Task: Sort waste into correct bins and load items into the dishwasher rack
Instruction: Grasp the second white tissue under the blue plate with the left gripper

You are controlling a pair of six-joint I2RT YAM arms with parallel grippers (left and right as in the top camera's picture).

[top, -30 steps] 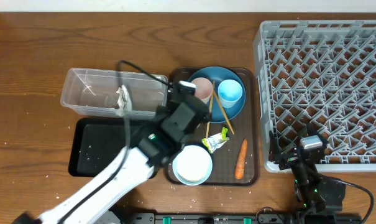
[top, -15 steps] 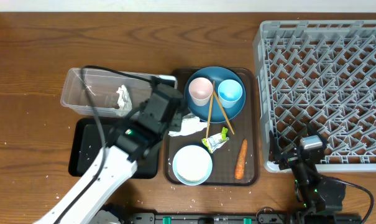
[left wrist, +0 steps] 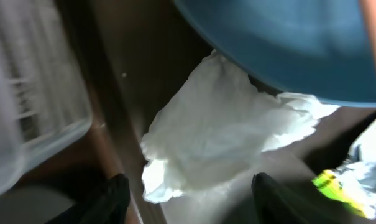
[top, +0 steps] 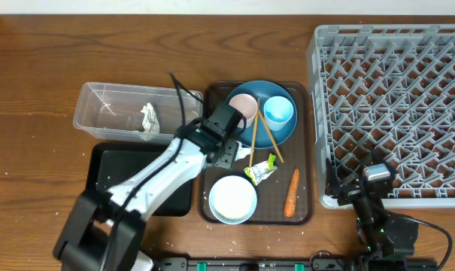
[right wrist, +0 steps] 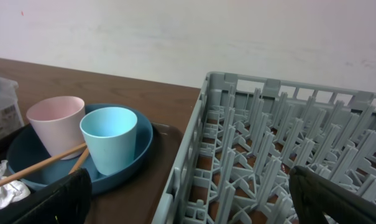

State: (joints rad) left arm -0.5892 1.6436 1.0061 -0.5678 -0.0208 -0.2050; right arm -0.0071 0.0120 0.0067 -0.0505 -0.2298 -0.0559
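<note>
The left gripper (left wrist: 191, 190) is spread, its fingers straddling a crumpled tissue (left wrist: 212, 130) near the left edge of the brown serving tray (top: 308, 135), beside the blue plate (top: 268, 89); the blur hides whether they touch it. Another tissue (top: 148, 118) lies in the clear tub (top: 107, 102). The job looks barely begun: wrapper (top: 262, 172), carrot (top: 291, 192), pink cup (top: 244, 108), light blue cup (top: 278, 111), chopsticks (top: 253, 139) and white bowl (top: 232, 199) wait on the tray, and the dishwasher rack (top: 392, 75) holds nothing. The right gripper (right wrist: 191, 193), jaws wide apart, hangs by the rack's near left corner.

Left jaws apart; right jaws wide
</note>
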